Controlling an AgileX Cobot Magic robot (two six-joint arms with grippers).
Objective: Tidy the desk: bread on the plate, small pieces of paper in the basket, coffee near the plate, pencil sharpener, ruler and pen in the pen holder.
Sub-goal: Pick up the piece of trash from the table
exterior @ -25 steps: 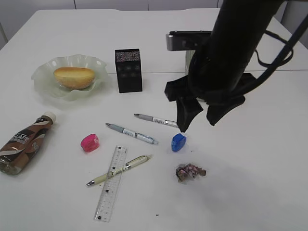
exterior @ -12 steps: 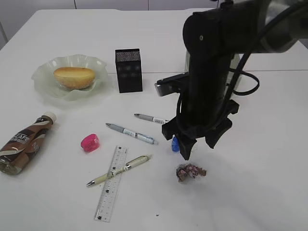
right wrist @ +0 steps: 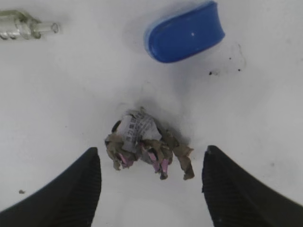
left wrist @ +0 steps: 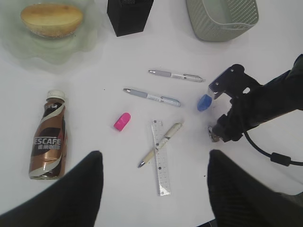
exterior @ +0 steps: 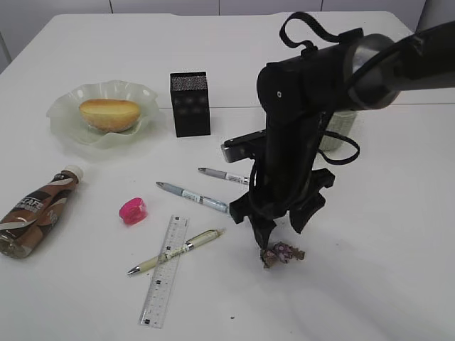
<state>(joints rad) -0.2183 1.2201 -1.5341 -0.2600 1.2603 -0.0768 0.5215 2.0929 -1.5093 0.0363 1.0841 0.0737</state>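
My right gripper point(exterior: 279, 231) point(right wrist: 150, 163) is open, low over the table, with its fingers either side of the crumpled paper point(exterior: 282, 253) point(right wrist: 142, 142). A blue sharpener point(right wrist: 184, 32) lies just beyond it. My left gripper point(left wrist: 155, 161) is open and empty, high above the ruler point(left wrist: 160, 161) and the beige pen point(left wrist: 161, 149). The bread point(exterior: 109, 114) lies on the plate point(exterior: 64, 106). The black pen holder point(exterior: 190, 104) stands upright. The coffee bottle point(exterior: 35, 212) lies on its side. A pink sharpener point(exterior: 132, 211) and two grey pens point(exterior: 193, 197) lie mid-table.
The green basket point(left wrist: 222, 19) stands at the back right, mostly hidden behind the right arm in the exterior view. The ruler point(exterior: 163, 270) and beige pen point(exterior: 174, 250) cross each other near the front edge.
The right arm has come almost straight down over the crumpled paper. It now hides the blue sharpener in the exterior view. Nothing on the table has moved.
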